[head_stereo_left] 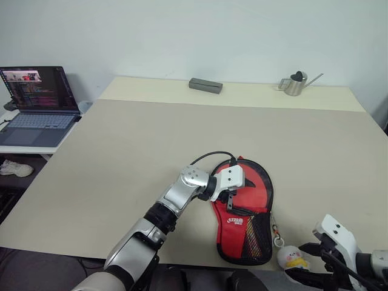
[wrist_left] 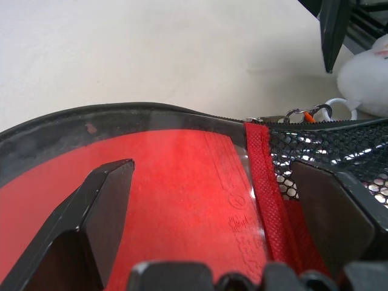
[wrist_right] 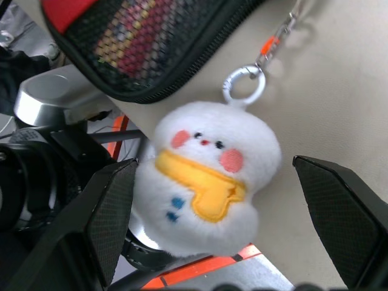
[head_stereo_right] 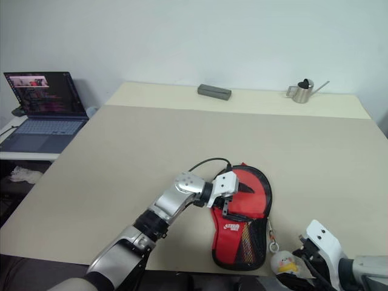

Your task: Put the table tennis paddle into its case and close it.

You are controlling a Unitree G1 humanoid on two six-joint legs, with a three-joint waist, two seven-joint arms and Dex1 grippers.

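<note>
Near the counter's (head_stereo_left: 121, 151) front edge, the case (head_stereo_left: 245, 233) holds the table tennis paddle (wrist_left: 182, 182); left gripper (head_stereo_left: 232, 203) fingers spread over it, right gripper (wrist_right: 218, 212) fingers spread around the plush charm (wrist_right: 209, 182).

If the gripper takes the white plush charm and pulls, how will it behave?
The white plush charm looks soft, so it would probably squash between the fingers and weigh little. It hangs by a ring and clip from the case, so a pull would likely drag the zip or the case along.

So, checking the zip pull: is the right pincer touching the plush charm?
Cannot tell. In the right wrist view the open right pincer straddles the plush charm.
</note>
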